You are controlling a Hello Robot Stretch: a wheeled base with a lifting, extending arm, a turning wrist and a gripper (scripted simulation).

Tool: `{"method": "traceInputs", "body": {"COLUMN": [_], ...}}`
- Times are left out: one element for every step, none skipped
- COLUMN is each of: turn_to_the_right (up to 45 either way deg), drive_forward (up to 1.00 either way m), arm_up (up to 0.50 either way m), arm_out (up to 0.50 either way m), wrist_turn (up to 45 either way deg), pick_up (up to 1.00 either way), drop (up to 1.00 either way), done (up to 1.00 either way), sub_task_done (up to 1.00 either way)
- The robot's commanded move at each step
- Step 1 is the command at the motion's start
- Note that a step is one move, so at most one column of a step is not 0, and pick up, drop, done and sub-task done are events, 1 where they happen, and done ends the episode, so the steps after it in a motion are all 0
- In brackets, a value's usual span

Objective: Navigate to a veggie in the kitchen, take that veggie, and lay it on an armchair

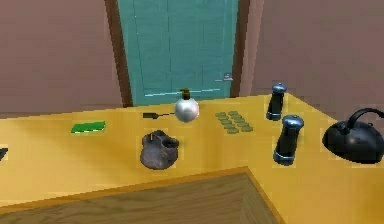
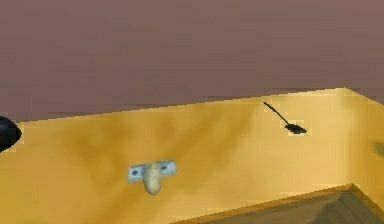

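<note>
At the kitchen tabletop (image 2: 70,160); veggie not picked yet.
Jaws: can't tell their state from these frames, so the offset from jaws to veggie can't be told either. The likely veggie is a tan oval lump (image 2: 152,181), potato-like. It lies on the yellow tabletop at the arm side view's lower middle, against a small grey-blue flat piece (image 2: 137,173) just behind it. A black spatula (image 2: 284,117) lies well apart toward that view's right. Forward view: silver round pot (image 1: 186,107), dark grey lump (image 1: 158,150), green pad (image 1: 88,127), two dark mills (image 1: 289,139) and a black kettle (image 1: 357,137), with a teal door (image 1: 178,45) behind. My read: navigation is about done, as the lump sits on the arm's side. Grasp, drive to the armchair and set-down all remain.
</note>
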Motion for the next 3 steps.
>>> {"method": "traceInputs", "body": {"turn_to_the_right": [0.0,0.0,0.0], "drive_forward": [0.00,0.00,0.00], "arm_up": [0.38,0.00,0.00], "arm_out": [0.00,0.08,0.00], "wrist_turn": [0.0,0.0,45.0], "pick_up": [0.00,0.00,0.00], "drop": [0.00,0.00,0.00], "done": [0.00,0.00,0.00], "sub_task_done": [0.00,0.00,0.00]}}
